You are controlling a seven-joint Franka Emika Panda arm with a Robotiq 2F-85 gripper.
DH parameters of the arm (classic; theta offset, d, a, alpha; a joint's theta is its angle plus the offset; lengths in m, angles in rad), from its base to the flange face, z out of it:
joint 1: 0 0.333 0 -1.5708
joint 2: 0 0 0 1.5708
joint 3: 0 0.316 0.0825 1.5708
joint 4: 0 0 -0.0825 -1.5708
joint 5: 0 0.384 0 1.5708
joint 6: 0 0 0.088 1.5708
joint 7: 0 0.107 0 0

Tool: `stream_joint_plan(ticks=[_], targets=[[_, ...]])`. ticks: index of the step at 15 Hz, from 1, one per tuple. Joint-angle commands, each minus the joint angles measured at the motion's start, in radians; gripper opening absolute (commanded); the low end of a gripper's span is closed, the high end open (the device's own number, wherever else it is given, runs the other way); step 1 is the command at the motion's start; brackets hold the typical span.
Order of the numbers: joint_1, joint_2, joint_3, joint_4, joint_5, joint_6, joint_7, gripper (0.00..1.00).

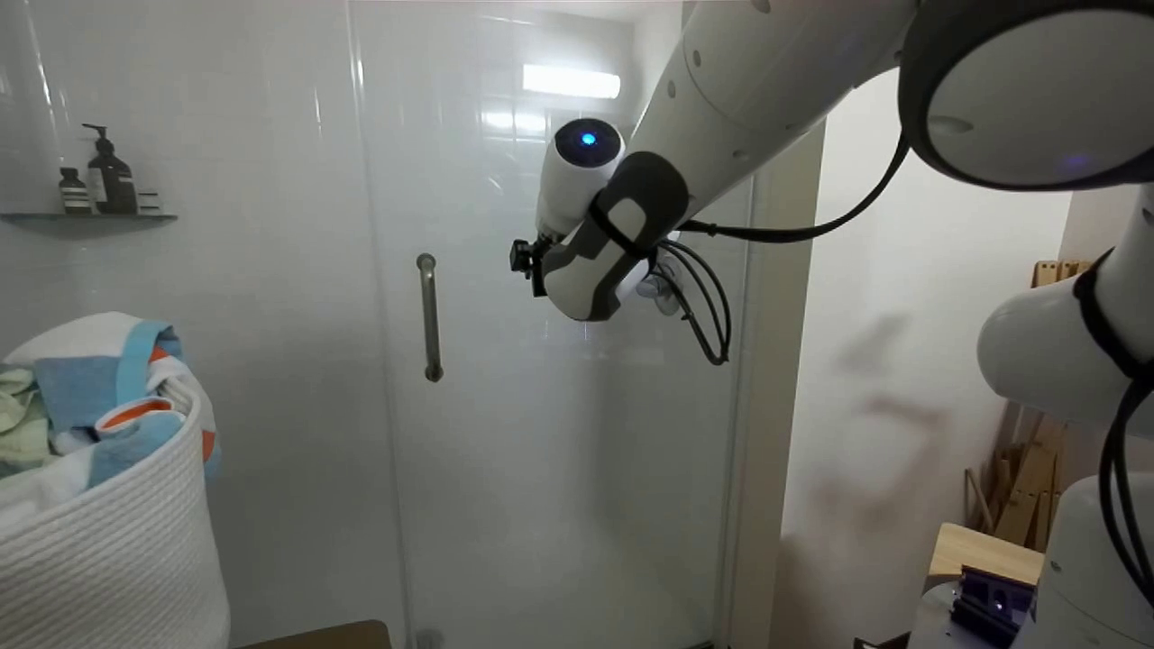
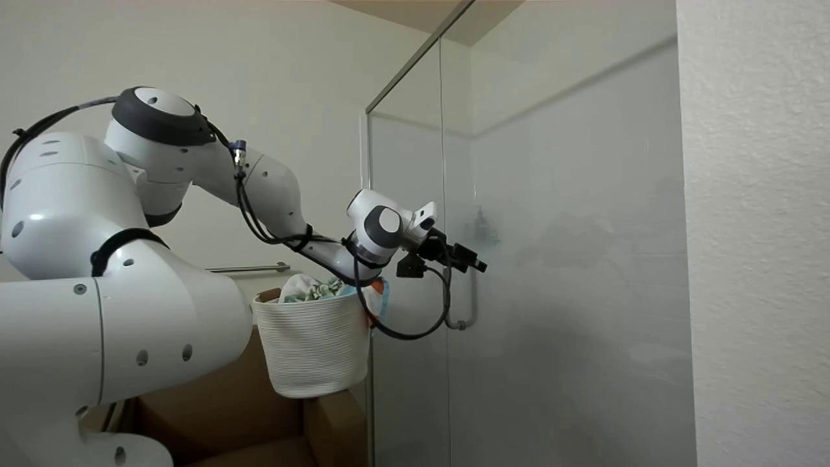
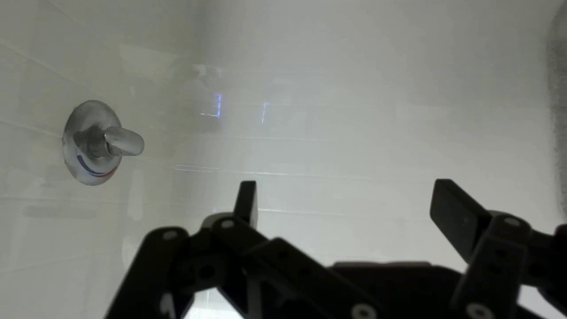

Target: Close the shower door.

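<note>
The shower door (image 1: 505, 451) is a tall clear glass panel; it also shows in an exterior view (image 2: 570, 363). Its edge looks nearly in line with the plain glass panel beside it. The chrome loop handle (image 1: 430, 317) stands near that edge; it is partly covered by a cable in an exterior view (image 2: 462, 324). My gripper (image 3: 347, 195) is open, with nothing between the fingers. It faces the glass, to the hinge side of the handle, and shows dark in an exterior view (image 2: 470, 258). Whether it touches the glass I cannot tell.
A white laundry basket (image 1: 108, 559) of towels stands on a brown chair (image 2: 337, 421) beside the plain panel (image 1: 270, 406). Through the glass show a chrome valve (image 3: 93, 141) and a shelf (image 1: 90, 216) with bottles. A blurred grey strip (image 3: 559, 88) may be the handle.
</note>
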Motion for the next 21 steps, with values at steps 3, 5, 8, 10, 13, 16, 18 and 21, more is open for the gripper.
stream_joint_plan(ticks=[3,5,8,10,13,16,18,21], targets=[[-0.015,0.104,0.042,0.038,-0.019,-0.137,-0.133,1.00],[-0.018,0.149,0.078,0.045,-0.014,-0.178,-0.188,1.00],[-0.018,0.198,0.133,0.035,0.001,-0.230,-0.268,1.00],[-0.013,0.241,0.165,0.016,0.011,-0.245,-0.320,1.00],[0.001,0.318,0.205,-0.024,0.019,-0.234,-0.389,1.00],[0.016,0.389,0.233,-0.049,0.018,-0.259,-0.448,1.00],[0.034,0.437,0.237,-0.061,0.017,-0.288,-0.491,1.00],[0.068,0.502,0.222,-0.066,0.023,-0.371,-0.560,1.00]])
